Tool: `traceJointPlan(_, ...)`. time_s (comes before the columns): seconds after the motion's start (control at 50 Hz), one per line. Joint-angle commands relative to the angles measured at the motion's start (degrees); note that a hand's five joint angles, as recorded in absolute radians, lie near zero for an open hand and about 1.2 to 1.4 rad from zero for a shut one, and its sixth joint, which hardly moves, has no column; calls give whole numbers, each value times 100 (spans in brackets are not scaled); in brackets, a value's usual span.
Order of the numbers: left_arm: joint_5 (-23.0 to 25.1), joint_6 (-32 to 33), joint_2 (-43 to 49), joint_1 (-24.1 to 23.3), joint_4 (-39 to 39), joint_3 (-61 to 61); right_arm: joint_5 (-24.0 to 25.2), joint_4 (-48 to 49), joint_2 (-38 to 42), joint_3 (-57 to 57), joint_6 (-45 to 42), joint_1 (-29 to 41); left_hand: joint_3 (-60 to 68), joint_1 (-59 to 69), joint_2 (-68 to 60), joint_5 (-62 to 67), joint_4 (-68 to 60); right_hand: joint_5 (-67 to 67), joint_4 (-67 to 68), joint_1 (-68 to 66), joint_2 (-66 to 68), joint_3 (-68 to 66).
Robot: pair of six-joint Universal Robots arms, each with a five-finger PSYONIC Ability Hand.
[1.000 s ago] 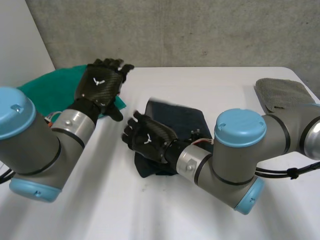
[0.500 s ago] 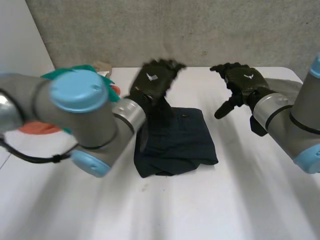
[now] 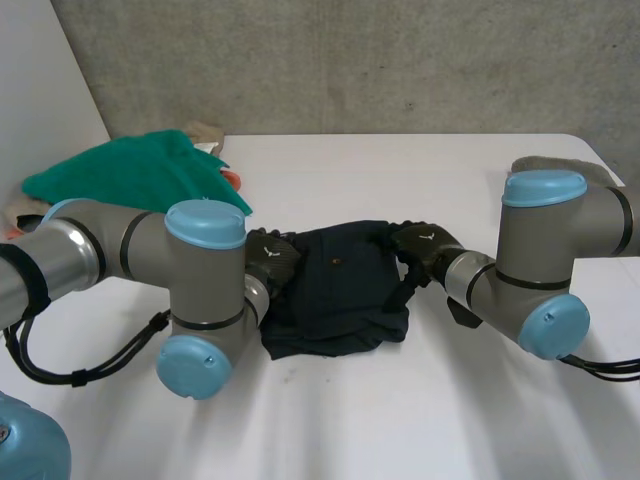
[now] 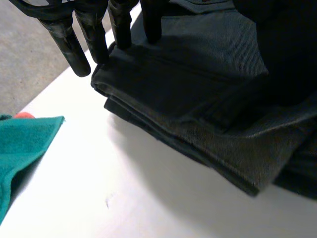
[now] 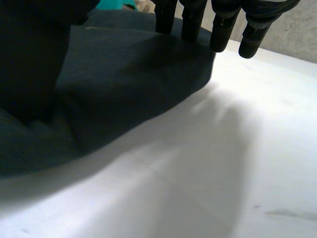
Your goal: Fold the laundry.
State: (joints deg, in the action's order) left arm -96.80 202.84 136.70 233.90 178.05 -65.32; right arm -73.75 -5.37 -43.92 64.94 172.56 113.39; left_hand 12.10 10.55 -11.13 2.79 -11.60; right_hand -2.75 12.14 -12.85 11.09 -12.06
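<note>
A dark navy garment [image 3: 335,290] lies folded in a thick stack at the middle of the white table [image 3: 420,410]. My left hand [image 3: 272,262] rests against its left edge and my right hand [image 3: 425,250] against its right edge. In the left wrist view the straight fingers [image 4: 81,49] reach along the edge of the folded layers [image 4: 198,94], and the hand is open. In the right wrist view the straight fingers [image 5: 218,27] touch the garment [image 5: 124,74] at its rounded edge. That hand is open too.
A green cloth [image 3: 130,175] is heaped at the table's far left, with something orange [image 3: 232,178] beside it; its corner [image 4: 25,148] lies near the garment. A grey towel [image 3: 560,165] sits at the far right edge.
Both hands, raised over the garment's far side half a second ago, have come down to its left and right edges. The right hand's fingers have straightened. The garment looks slightly narrower.
</note>
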Motion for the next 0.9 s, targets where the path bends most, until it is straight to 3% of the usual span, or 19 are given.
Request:
traceJointPlan(0.02, 108, -17, -143, -11, -69, -25, -341, 0, -511, 53, -951, 104, -155, 0, 58, -224, 105, 275, -214, 285, -109, 206)
traceJointPlan(0.12, 231, -17, -740, -20, -34, 19, -535, 123, -1039, 325, -1075, 280, -205, -51, 109, -275, 156, 275, -214, 285, -109, 206)
traceJointPlan(0.26, 1100, -245, -1461, 24, 54, 186, -1132, 966, -1803, 1439, -1373, 683, -210, -55, 113, -279, 160, 275, -214, 285, -109, 206)
traceJointPlan(0.34, 1908, -623, -1655, 173, 19, 335, -1229, 1300, -1962, 2160, -1594, 1210, -205, -51, 109, -275, 156, 275, -214, 285, -109, 206)
traceJointPlan(0.44, 3400, -1307, -1716, 401, -182, 432, -1273, 1924, -1919, 2856, -1611, 1659, -138, 16, 42, -208, 89, 275, -214, 285, -109, 206)
traceJointPlan(0.52, 3991, -1554, -1717, 507, -279, 450, -1370, 2697, -1647, 3112, -1647, 1871, -121, 34, 25, -191, 72, 275, -214, 285, -109, 206)
traceJointPlan(0.68, 4019, -1564, -1708, 516, -280, 406, -1757, 3788, -803, 2788, -1769, 1862, -138, 17, 41, -207, 89, 275, -214, 285, -109, 206)
traceJointPlan(0.86, 4019, -1564, -1690, 534, -253, 397, -1810, 3964, -468, 2348, -1981, 1853, -138, 17, 41, -207, 89, 275, -214, 285, -109, 206)
traceJointPlan(0.9, 4011, -1564, -1708, 543, -253, 397, -1792, 3973, -451, 2278, -1937, 1844, -138, 17, 41, -207, 89, -504, 565, -494, 670, -573)
